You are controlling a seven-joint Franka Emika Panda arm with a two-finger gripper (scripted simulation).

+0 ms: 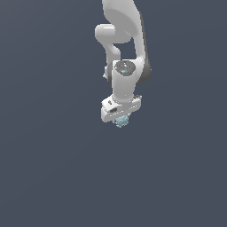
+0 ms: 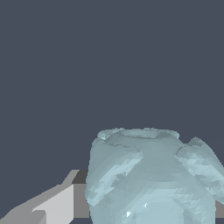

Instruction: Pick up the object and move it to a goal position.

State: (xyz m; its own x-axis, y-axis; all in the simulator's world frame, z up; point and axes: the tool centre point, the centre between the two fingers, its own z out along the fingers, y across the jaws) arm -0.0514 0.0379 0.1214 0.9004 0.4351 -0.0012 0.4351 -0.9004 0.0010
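The gripper [image 1: 121,119] points downward with its fingers [image 2: 52,205] clamped on the pale blue block [image 1: 122,120].

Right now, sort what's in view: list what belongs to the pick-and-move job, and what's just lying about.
Belongs to the job:
- the pale teal block, lumpy, sitting directly under the white gripper
- the gripper itself; whether its jaws are closed on the block cannot be told

Just lying about:
- nothing else shows; only the plain dark ground
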